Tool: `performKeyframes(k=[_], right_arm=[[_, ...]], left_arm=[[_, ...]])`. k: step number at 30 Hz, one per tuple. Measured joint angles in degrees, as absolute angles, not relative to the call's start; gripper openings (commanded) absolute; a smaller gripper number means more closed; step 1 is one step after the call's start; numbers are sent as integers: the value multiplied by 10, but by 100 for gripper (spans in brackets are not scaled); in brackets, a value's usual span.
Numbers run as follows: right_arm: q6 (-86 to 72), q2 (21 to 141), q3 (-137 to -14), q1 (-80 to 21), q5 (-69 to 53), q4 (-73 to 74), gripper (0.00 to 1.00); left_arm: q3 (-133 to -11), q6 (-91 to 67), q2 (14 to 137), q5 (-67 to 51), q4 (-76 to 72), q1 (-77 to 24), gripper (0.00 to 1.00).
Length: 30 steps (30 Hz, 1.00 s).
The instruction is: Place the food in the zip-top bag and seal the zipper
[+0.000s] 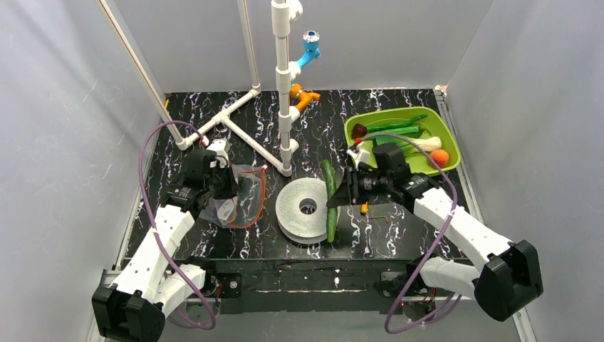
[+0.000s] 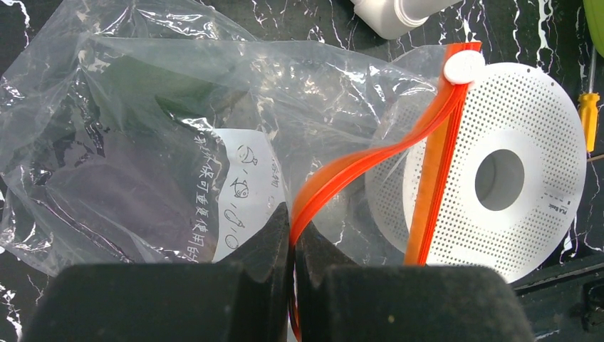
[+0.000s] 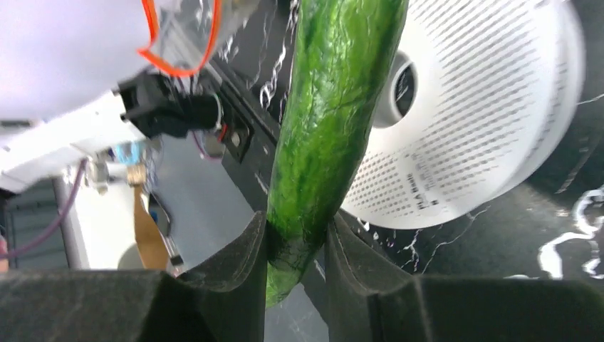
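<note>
zipper (image 2: 370,160) is pinched by the left gripper (image 2: 292,231), chinese print seen on the bag (image 2: 142,107). long green veggie (image 3: 331,107) is clamped by the right gripper (image 3: 295,246) beside the "pla basic" spool (image 2: 527,239). food (image 1: 439,157) in the tray (image 1: 399,112) is shown only from above.

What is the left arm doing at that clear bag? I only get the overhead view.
Observer: The left wrist view shows the left tool shut on the orange-red zipper of the zip-top bag.
Operator: And that green stick by the right arm?
Observer: In the right wrist view it is a long green vegetable, pinched near one end by the right tool.
Operator: Does the bag have a slider to close it?
Observer: Yes, a white slider sits at the end of the zipper far from the tool.
</note>
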State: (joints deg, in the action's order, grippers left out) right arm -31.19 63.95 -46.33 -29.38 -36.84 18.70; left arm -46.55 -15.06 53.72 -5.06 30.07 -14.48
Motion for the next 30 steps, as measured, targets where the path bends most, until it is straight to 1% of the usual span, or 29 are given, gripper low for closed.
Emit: performKeyframes(k=[4, 8, 10, 12, 16, 19, 23, 26, 30], right_arm=[[-292, 666, -481, -376, -362, 219, 1], [-266, 733, -560, -451, -345, 269, 1], [-247, 797, -652, -484, -332, 324, 1], [-230, 867, -748, -518, -312, 347, 1], [-210, 970, -886, -567, -282, 408, 1], [-213, 1033, -952, -584, -274, 445, 2], [-230, 1095, -1006, -587, -272, 486, 4], [-251, 1126, -1045, -587, -266, 506, 10], [-282, 1137, -1087, -586, -251, 514, 17]], left_arm=[[-470, -157, 542, -51, 303, -145, 0], [-481, -161, 548, -51, 306, -145, 0], [-489, -160, 552, -49, 311, -145, 0], [-495, -160, 553, -46, 313, -145, 0], [-495, -157, 554, -38, 307, -145, 0], [-490, -153, 548, -36, 298, -145, 0], [-476, -150, 520, -34, 294, -145, 0], [-473, -149, 502, -34, 292, -145, 0], [-472, -148, 497, -35, 287, -145, 0]])
